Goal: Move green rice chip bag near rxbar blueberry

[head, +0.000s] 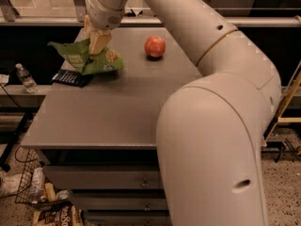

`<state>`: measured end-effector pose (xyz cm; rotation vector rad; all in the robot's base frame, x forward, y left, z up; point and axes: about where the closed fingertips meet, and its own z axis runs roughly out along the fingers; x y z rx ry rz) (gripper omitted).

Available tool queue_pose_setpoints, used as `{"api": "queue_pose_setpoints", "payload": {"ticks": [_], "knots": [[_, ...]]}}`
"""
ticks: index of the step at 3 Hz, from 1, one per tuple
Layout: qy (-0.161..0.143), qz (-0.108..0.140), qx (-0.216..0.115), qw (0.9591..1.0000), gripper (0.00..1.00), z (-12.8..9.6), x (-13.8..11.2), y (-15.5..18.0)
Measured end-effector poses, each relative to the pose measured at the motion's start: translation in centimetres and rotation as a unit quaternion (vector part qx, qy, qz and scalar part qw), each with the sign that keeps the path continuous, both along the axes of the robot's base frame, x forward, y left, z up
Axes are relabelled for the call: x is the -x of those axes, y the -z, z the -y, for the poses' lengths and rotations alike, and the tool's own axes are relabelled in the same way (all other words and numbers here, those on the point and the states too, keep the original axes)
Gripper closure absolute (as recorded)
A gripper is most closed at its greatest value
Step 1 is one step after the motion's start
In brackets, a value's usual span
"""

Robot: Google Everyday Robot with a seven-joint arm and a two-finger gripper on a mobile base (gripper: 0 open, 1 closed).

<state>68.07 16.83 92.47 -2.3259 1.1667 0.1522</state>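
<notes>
The end effector (95, 45) is over the far left corner of the table (117, 112). Its two fingers are squeezed together on the top of the green rice chip bag (87, 59), so it has the bag in its grip. The bag hangs down from the fingers. I think its bottom is touching the table or just above it, but I cannot tell which.

The rxbar blueberry (69, 77) lies flat at the left edge of the table, just below and a little to the left of the end effector. Its long side runs almost along the bag's bottom edge. The bag's low edge is right next to the bar and may cover a bit of it. So the bag looks very near the bar already, and only a small move down is needed.

The bag is light green and crinkly, with a dark green round mark and an orange spot. A red apple (154, 46) sits well apart, near the far edge.
</notes>
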Motion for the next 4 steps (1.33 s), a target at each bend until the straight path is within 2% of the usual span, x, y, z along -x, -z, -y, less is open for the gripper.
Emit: {"api": "queue_pose_setpoints", "payload": {"ticks": [1,2,4], "knots": [[-0.004,0.008,0.008,0.9999,1.00,-0.94,-0.80,0.51],[-0.005,0.007,0.008,0.9999,0.82,-1.19,-0.85,0.78],[-0.006,0.004,0.008,0.9999,0.37,-1.65,-0.93,1.33]]}}
